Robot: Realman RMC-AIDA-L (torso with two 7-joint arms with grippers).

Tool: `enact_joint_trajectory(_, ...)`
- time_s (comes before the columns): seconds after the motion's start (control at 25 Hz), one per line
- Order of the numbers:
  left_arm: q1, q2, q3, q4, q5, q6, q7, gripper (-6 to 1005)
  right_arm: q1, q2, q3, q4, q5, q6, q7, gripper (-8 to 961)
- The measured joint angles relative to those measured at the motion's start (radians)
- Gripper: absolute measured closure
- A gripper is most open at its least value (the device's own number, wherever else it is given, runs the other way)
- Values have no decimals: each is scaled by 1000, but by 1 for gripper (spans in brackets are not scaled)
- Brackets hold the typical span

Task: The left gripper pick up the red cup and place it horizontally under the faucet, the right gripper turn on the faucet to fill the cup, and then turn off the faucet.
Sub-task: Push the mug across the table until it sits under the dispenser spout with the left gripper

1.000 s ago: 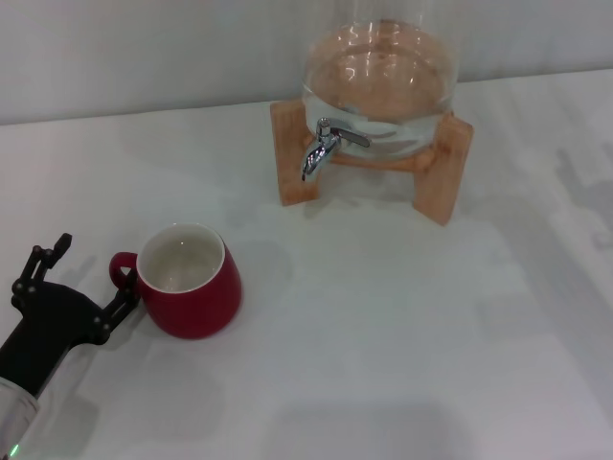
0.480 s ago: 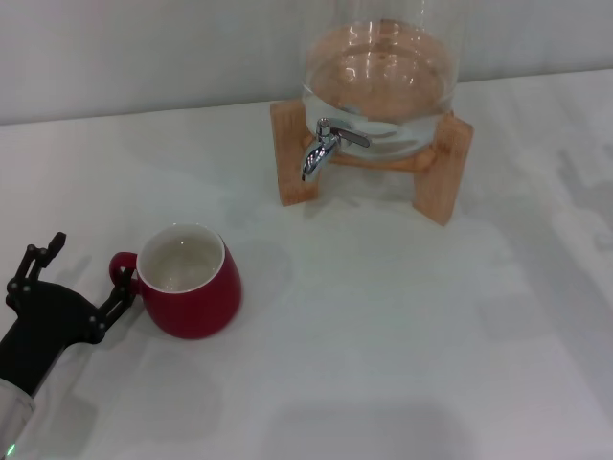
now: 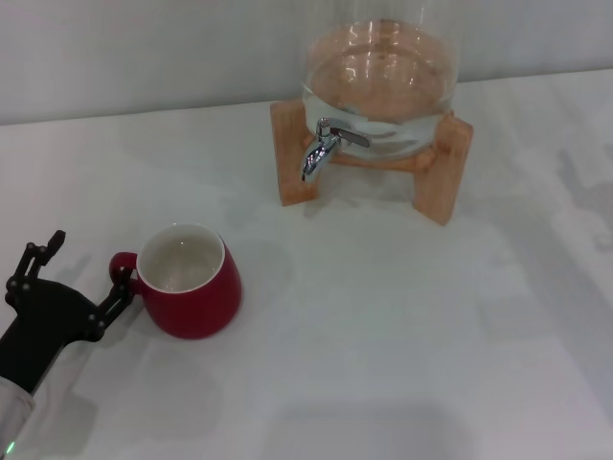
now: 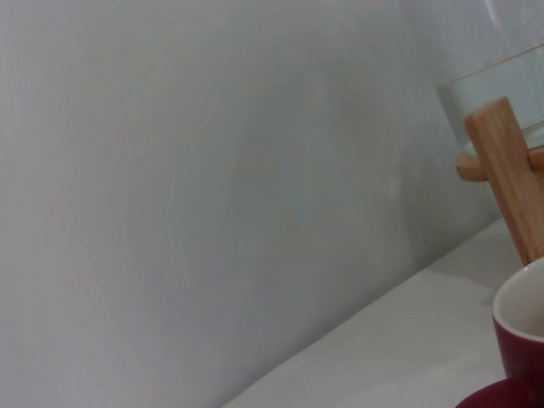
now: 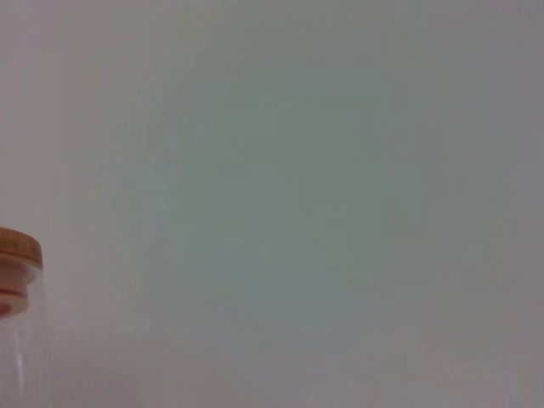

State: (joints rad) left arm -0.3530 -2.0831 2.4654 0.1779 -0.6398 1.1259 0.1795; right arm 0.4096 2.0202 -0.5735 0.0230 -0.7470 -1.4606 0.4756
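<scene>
The red cup stands upright on the white table at the front left, cream inside showing, its small handle pointing left. My left gripper is open just left of the cup, one finger close by the handle, the other finger spread far off. A part of the cup's rim also shows in the left wrist view. The chrome faucet sticks out of the glass jar at the back, lever lying sideways, nothing under its spout. The right gripper is out of view.
The jar sits on a wooden stand at the back centre, near a grey wall. The stand's leg shows in the left wrist view. The right wrist view shows only the wall and a jar's wood-coloured lid.
My left gripper has shifted slightly to the left, away from the cup's handle. The cup and faucet have not moved.
</scene>
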Motion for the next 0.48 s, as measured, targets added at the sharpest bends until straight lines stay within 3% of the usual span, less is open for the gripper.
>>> enact_joint_trajectory(0.48,-1,0,0,0,-1,-1,0,124,0,0,-9,0,0,-1,2,232)
